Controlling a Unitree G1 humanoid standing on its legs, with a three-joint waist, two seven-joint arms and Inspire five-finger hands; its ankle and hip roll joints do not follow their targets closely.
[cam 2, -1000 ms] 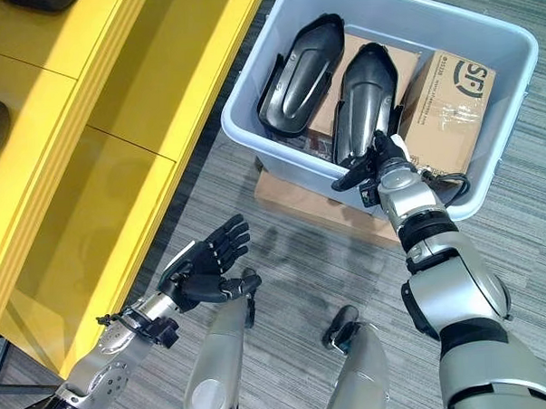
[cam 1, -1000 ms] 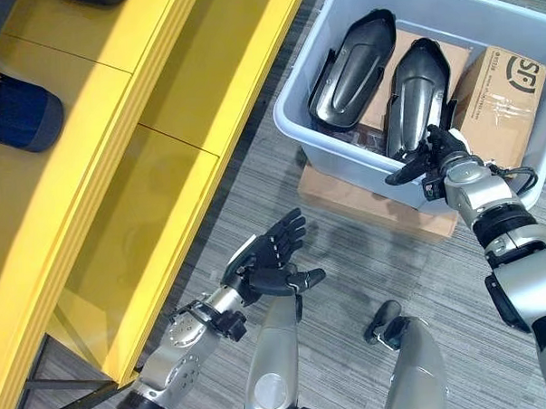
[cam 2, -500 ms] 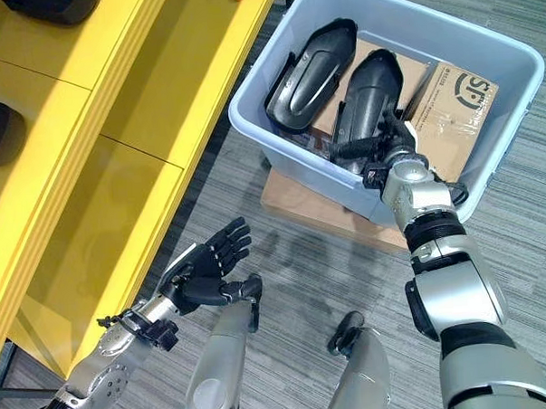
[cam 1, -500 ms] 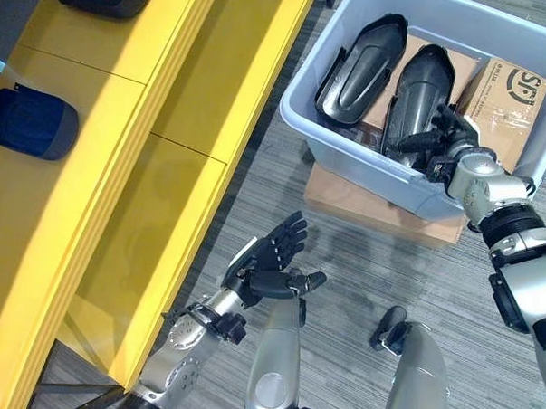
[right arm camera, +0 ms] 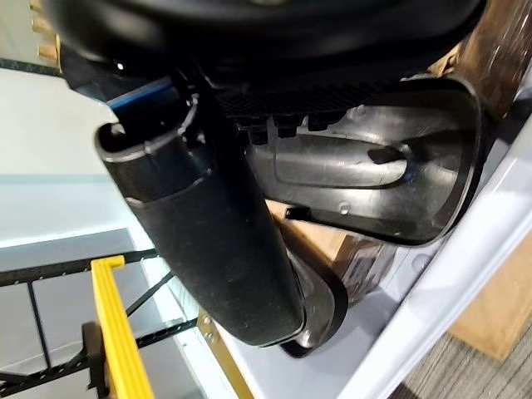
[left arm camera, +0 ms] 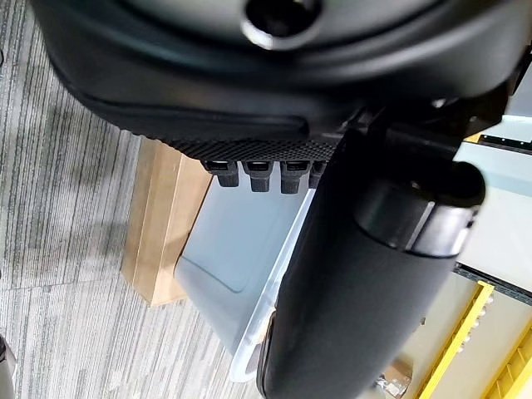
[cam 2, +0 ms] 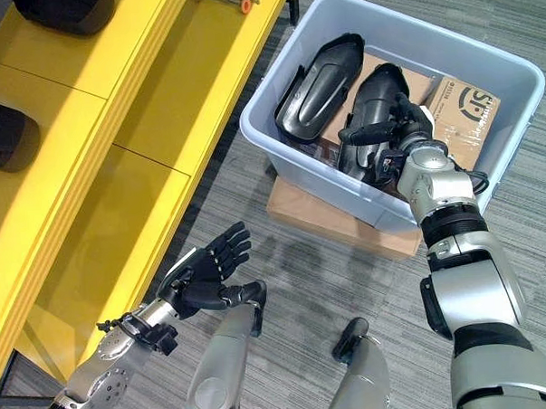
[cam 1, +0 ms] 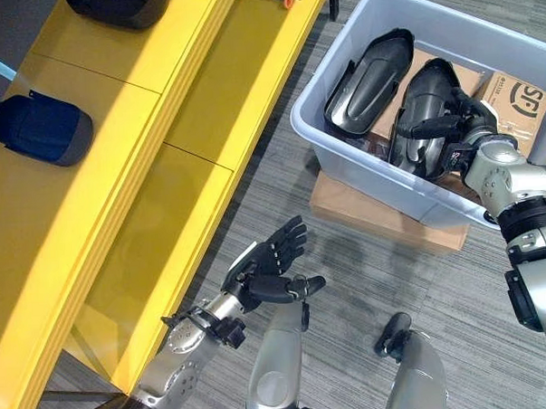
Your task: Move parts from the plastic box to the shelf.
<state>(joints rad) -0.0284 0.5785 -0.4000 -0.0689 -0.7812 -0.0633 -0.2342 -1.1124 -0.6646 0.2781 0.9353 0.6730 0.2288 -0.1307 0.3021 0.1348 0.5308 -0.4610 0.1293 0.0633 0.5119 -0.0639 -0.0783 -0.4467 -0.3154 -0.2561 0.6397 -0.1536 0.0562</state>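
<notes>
Over the pale blue plastic box (cam 1: 361, 137), the right hand (cam 2: 399, 136) has moved in from the rim and now hovers, fingers spread, above the nearer glossy black moulded shell (cam 2: 370, 110), not yet gripping. Both shells remain in the box while the long yellow shelf (cam 1: 118, 175) waits, so the pick-up looks just begun. Lower down, the left hand (cam 1: 268, 264) hangs open and empty above the floor.

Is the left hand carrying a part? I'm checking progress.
No: the left hand hovers open over the carpet, holding nothing, away from the plastic box.
</notes>
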